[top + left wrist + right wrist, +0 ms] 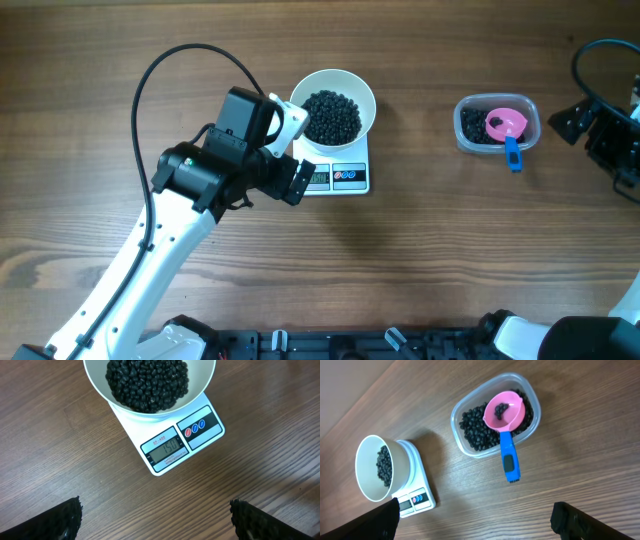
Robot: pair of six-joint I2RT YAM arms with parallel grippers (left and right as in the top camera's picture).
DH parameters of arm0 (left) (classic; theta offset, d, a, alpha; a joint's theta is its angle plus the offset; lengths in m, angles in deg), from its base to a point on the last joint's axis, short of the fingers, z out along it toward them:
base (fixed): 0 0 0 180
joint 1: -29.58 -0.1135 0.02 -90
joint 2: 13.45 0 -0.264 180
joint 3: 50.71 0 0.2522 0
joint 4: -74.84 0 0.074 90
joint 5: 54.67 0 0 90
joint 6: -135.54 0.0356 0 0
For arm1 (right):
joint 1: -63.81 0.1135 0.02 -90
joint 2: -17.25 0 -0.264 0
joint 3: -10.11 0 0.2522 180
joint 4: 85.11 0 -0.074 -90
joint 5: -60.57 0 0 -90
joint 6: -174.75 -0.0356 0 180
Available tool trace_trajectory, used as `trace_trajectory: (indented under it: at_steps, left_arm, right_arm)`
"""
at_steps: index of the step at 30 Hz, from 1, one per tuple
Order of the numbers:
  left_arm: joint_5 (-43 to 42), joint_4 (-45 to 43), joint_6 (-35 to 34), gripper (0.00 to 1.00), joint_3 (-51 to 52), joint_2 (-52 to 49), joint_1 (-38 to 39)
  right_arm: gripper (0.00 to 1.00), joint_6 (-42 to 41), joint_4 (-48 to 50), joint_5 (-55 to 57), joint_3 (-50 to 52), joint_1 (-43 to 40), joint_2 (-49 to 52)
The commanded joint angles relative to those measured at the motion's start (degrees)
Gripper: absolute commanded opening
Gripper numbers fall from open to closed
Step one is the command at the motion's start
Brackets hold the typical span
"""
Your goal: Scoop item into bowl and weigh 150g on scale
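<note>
Left pincer [155, 519] and right pincer [477, 520] are both spread and empty. Just ahead of the left one, the bowl [200, 390] of beans [147, 382] sits on the scale [170, 442]. Weighing looks done, so next simply back clear.

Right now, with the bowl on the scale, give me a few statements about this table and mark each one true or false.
1. The bowl rests on the scale. True.
2. The display reads 150. True.
3. The pink scoop lies on the table beside the scale. False: it sits in the clear tub, with its blue handle sticking out over the rim.
4. The left gripper holds the scoop. False: it is open and empty, near the scale.
5. A few black beans are in the scoop. True.
</note>
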Motion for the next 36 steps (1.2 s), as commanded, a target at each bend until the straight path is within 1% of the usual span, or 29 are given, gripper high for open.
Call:
trace_trajectory:
  at_steps: [1, 5, 8, 11, 16, 21, 28, 34, 36]
  left_arm:
    - [-0.9, -0.2, -0.5, 1.00, 0.4, -0.1, 0.2]
    - [-0.9, -0.2, -0.6, 1.00, 0.4, -0.1, 0.2]
    - [-0.9, -0.2, -0.6, 1.00, 0.4, -0.1, 0.2]
    - [-0.9, -0.2, -0.6, 1.00, 0.4, -0.1, 0.2]
    - [-0.9, -0.2, -0.5, 1.00, 0.4, -0.1, 0.2]
    - [-0.9, -0.1, -0.5, 1.00, 0.4, -0.1, 0.2]
    - [-0.9, -0.2, -0.6, 1.00, 0.4, -0.1, 0.2]
    - [-0.9, -0.2, -0.6, 1.00, 0.4, -0.1, 0.2]
    - [-0.9, -0.2, -0.6, 1.00, 0.4, -0.1, 0.2]
  right_arm:
    - [1.00, -1.4, -1.0, -2.2, -0.9, 0.0, -0.5]
    - [1.00, -1.2, 0.7, -2.1, -0.9, 0.0, -7.1]
    - [1.00, -1.3, 2.5, -1.9, -0.9, 0.0, -16.2]
    - [1.00, -1.3, 2.4, -1.6, -0.9, 0.0, -23.5]
    - [1.00, -6.3, 0.8, -0.6, -0.9, 0.0, -31.0]
    - [1.00, -6.3, -1.2, -0.6, -0.9, 0.0, -31.8]
    - [1.00, -5.7, -1.3, -0.2, -0.7, 0.0, -31.7]
    - [1.00, -5.9, 1.9, -1.6, 3.4, 0.0, -31.8]
    - [1.00, -5.7, 4.3, -1.6, 5.4, 0.2, -32.3]
